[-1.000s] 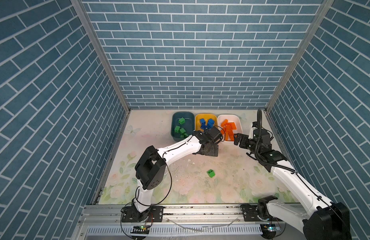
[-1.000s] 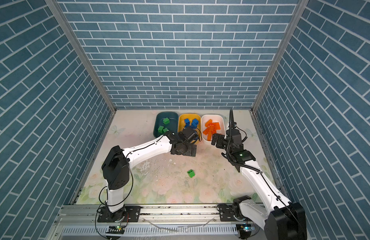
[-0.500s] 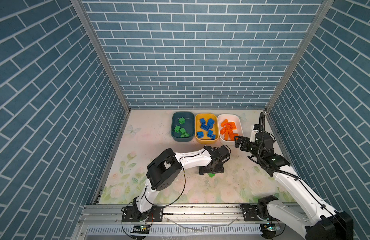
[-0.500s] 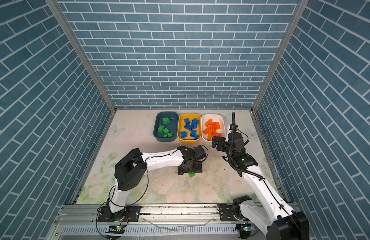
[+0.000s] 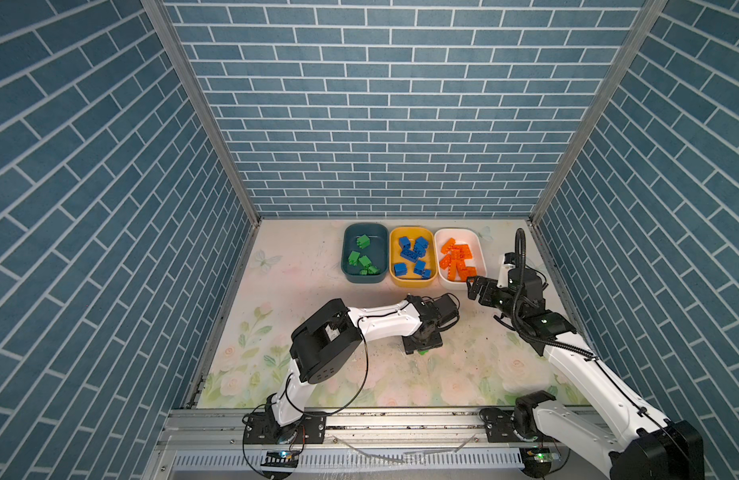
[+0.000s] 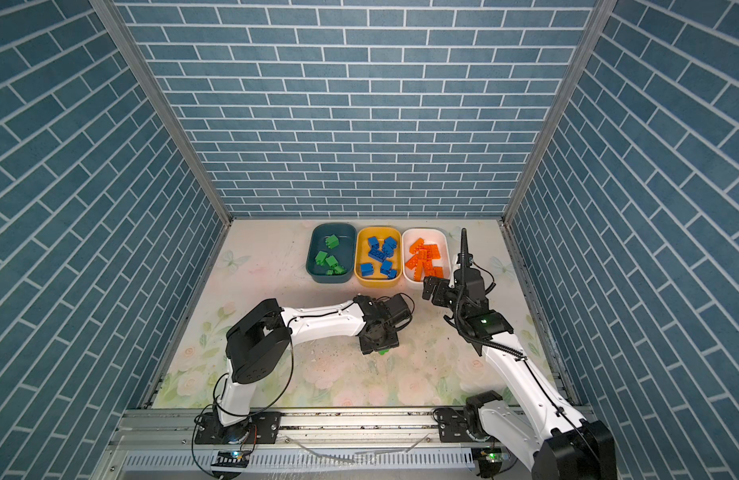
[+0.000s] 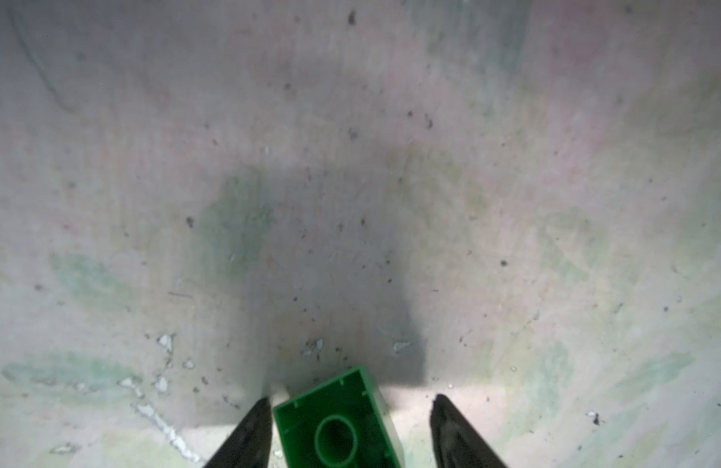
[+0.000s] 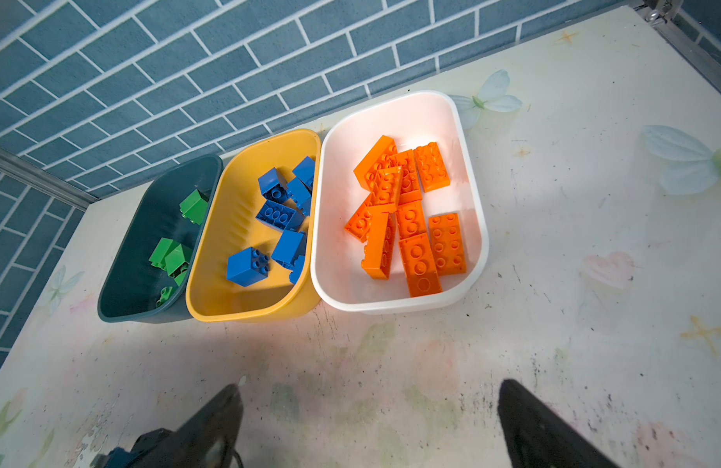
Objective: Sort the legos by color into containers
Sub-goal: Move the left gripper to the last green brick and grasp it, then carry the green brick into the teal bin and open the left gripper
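Left gripper [image 7: 350, 399] astride last loose green brick [image 7: 334, 425], centring it; jaws part-open, no grip yet. Right gripper [image 8: 371, 387] wide open, parked clear by white tub [image 8: 334, 267]

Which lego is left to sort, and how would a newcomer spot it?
Start at the row of rounded plastic tubs at the back of the floral table mat, then come forward to the left gripper at mid-mat. Between its jaws lies one chunky green plastic brick. It is the only brick outside a tub; the other green bricks sit in the dark teal tub.
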Available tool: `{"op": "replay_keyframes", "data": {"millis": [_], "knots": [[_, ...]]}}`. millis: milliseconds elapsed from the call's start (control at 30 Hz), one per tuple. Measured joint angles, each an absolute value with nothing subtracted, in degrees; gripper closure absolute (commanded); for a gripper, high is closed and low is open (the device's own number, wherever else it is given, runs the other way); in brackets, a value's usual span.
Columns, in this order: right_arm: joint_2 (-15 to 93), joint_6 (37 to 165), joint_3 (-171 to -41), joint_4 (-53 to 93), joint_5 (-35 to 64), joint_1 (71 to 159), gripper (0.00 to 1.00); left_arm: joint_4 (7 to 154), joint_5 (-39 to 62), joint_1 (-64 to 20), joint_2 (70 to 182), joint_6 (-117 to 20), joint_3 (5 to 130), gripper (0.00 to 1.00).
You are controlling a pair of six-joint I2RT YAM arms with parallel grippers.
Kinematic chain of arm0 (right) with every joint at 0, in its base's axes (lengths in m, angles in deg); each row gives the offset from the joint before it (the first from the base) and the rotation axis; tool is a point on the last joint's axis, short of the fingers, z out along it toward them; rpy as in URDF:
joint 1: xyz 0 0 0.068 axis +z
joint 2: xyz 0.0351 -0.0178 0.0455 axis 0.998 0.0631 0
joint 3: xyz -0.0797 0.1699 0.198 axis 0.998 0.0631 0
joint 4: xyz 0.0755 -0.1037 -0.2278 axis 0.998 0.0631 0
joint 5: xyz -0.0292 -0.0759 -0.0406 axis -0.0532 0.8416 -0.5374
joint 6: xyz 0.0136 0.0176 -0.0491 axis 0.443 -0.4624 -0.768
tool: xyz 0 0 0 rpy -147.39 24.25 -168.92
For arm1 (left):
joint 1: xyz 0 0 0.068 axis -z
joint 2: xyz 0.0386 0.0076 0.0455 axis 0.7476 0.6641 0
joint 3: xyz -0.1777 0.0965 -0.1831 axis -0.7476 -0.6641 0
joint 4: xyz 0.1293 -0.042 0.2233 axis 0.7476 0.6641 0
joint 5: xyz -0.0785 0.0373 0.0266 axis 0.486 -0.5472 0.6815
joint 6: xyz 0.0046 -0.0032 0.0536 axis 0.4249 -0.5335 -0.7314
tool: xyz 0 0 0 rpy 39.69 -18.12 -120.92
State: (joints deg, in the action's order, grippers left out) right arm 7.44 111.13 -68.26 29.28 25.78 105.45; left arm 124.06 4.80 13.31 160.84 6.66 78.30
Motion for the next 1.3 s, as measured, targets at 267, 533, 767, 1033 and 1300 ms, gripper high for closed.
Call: {"op": "replay_keyframes", "data": {"millis": [267,533,767,1033,1300], "knots": [[7.42,111.15,-66.55,27.42,25.47,105.45,0.02,123.54,4.99,13.52,160.16,7.49,77.03,0.58],[7.4,111.15,-66.55,27.6,24.75,105.45,0.02,124.46,4.49,13.61,159.88,6.84,77.1,0.72],[7.4,111.48,-66.55,29.83,24.6,105.45,0.02,126.44,-1.82,11.64,155.33,2.99,76.88,0.72],[8.29,111.7,-66.55,28.98,25.65,105.45,0.02,128.46,-12.77,2.25,149.26,-7.94,80.84,0.7],[17.54,107.64,-69.55,22.68,19.35,105.45,0.02,124.61,-14.59,-13.97,152.49,-20.2,87.89,0.7]]}}
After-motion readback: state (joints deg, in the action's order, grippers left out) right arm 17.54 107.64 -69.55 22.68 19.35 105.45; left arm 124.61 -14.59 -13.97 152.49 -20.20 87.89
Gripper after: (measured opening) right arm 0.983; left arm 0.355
